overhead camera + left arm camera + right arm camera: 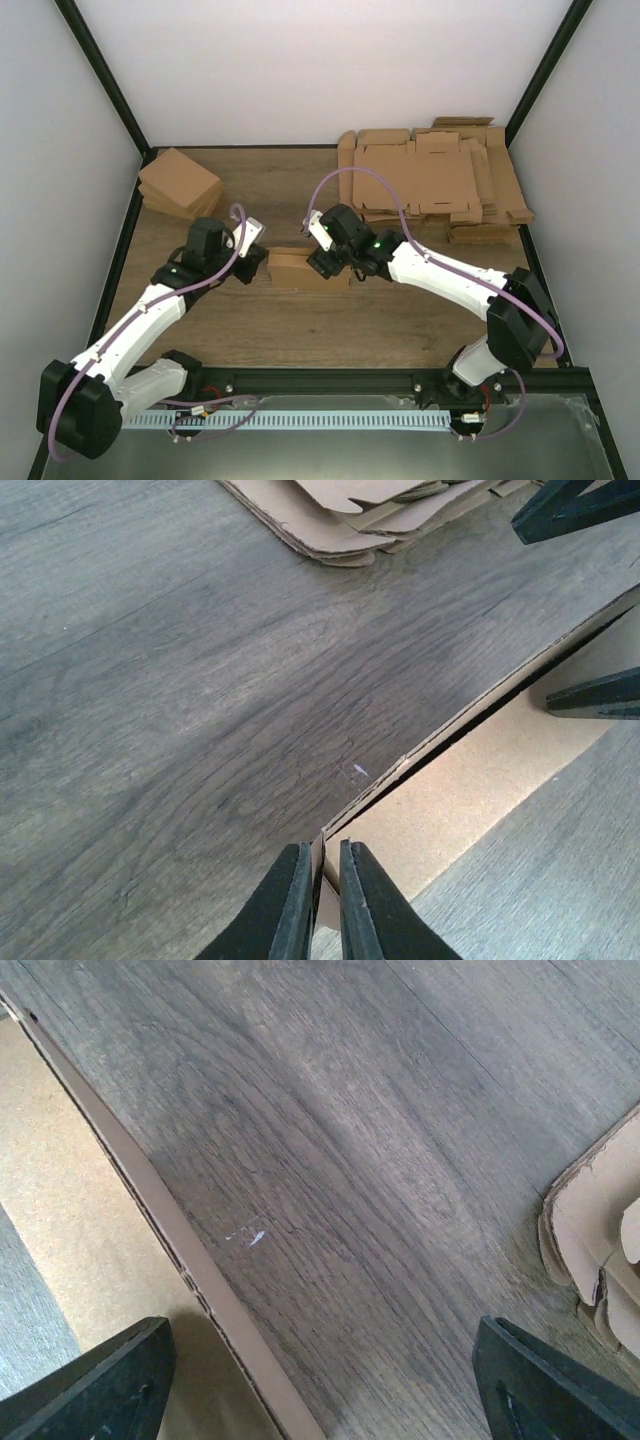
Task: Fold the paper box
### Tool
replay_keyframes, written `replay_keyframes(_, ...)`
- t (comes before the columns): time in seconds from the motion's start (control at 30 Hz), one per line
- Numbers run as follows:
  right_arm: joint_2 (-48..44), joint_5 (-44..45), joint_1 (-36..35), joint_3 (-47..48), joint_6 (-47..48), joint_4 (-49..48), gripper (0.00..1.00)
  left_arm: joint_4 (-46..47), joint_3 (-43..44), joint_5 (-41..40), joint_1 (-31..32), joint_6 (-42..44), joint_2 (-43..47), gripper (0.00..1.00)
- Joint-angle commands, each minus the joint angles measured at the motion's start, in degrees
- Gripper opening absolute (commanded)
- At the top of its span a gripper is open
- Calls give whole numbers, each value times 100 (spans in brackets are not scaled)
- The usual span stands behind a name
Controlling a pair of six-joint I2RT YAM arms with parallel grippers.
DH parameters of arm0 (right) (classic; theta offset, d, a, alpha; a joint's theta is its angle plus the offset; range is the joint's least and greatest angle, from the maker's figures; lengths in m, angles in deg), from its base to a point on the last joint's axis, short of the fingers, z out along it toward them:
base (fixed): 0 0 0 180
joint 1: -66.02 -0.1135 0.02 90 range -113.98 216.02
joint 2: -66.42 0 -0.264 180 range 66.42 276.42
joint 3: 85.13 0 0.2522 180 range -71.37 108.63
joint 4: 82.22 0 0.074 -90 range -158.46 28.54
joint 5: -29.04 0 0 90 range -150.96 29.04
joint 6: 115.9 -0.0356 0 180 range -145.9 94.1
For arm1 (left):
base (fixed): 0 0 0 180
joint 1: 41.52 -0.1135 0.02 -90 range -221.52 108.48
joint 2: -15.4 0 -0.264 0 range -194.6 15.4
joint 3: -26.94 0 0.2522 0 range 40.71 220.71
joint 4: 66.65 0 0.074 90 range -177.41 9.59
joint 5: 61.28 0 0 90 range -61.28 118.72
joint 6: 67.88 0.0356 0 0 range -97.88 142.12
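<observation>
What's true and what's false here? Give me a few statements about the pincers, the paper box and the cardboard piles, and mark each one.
1. The left pincer is shut on a wall of the paper box. True.
2. The right pincer is shut tight. False: it stands wide open, straddling a box wall.
3. The pile of flat sheets lies at the far right. True.
4. The pile of small boxes sits on those sheets. False: it is at the far left, apart from them.

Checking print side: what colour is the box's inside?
The paper box is plain brown inside; left wrist view.
</observation>
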Motion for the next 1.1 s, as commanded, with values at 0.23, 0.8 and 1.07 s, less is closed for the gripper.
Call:
replay_keyframes(0.23,19,67,-100,-56,-264,-135,84,-309,403,-258,106,-816,-194,9)
replay_keyframes(0.8,-25,24,-110,-142,-319,-166,84,-807,710,-320,150,-1408,-484,17)
replay_keyframes(1.07,5,13,-109,-125,-336,-141,84,-958,823,-185,182,-1705,-635,10)
